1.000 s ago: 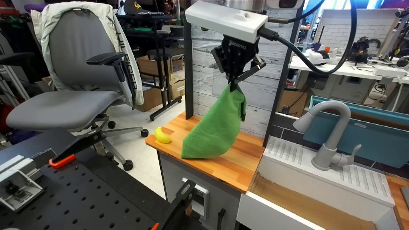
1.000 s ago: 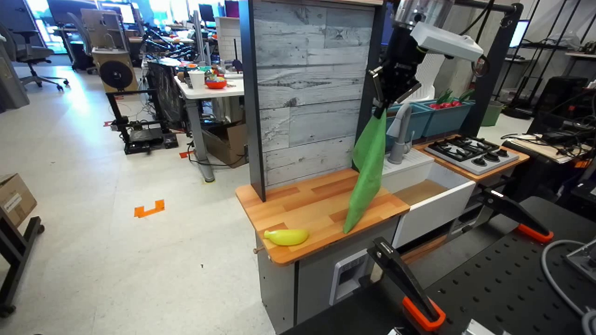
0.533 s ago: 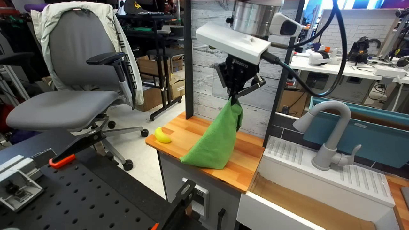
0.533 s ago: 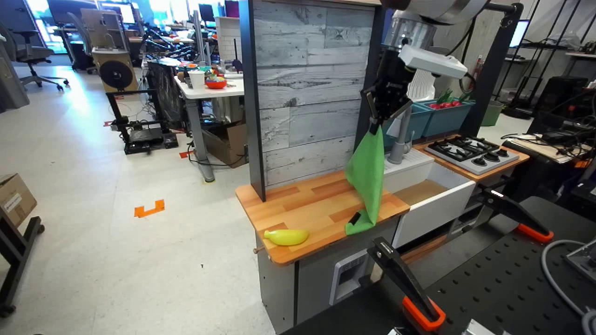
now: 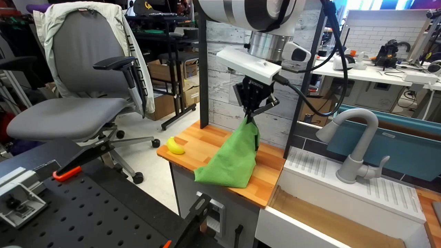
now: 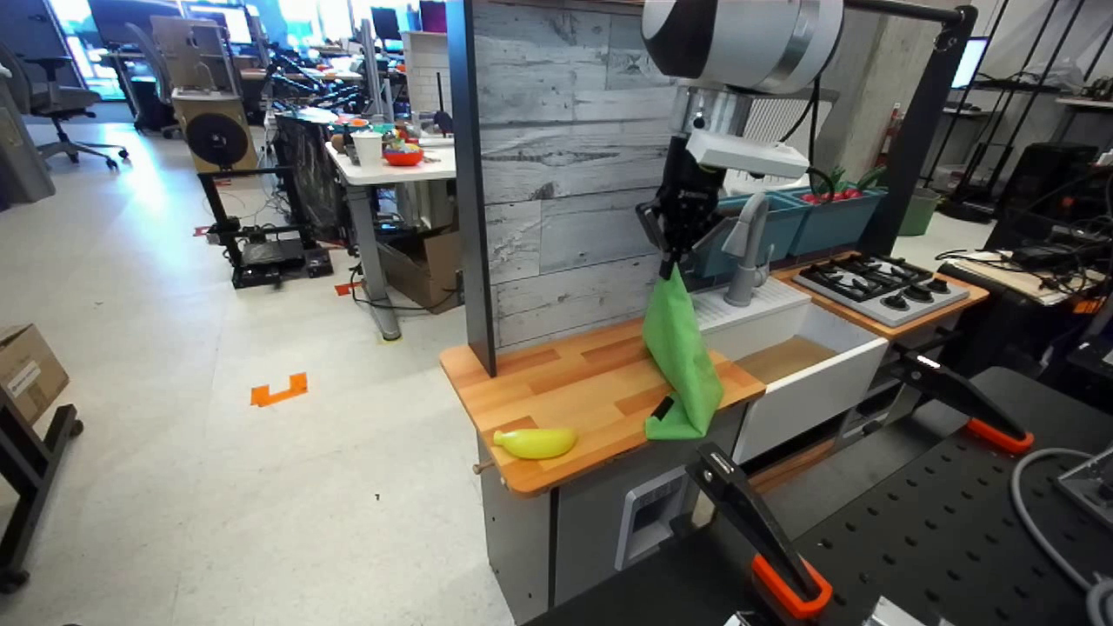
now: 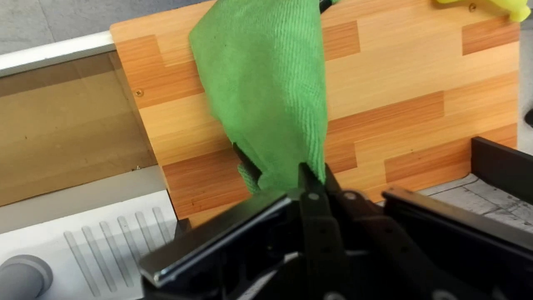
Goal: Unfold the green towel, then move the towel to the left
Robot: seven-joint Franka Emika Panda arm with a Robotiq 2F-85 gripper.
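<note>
In an exterior view, pale floor (image 6: 174, 391) stretching far left, bright windows (image 6: 300, 13) beyond, desk (image 6: 435, 165) left of a gray plank panel (image 6: 591, 156), in an exterior view, chair (image 5: 81, 75) at left, black table (image 5: 119, 193) near left, boxes (image 5: 162, 107) beyond the chair, brick-patterned board (image 5: 372, 38) far right

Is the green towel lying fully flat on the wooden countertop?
No, the gripper pinches the green towel at its top, holding that end up off the wooden countertop.
</note>
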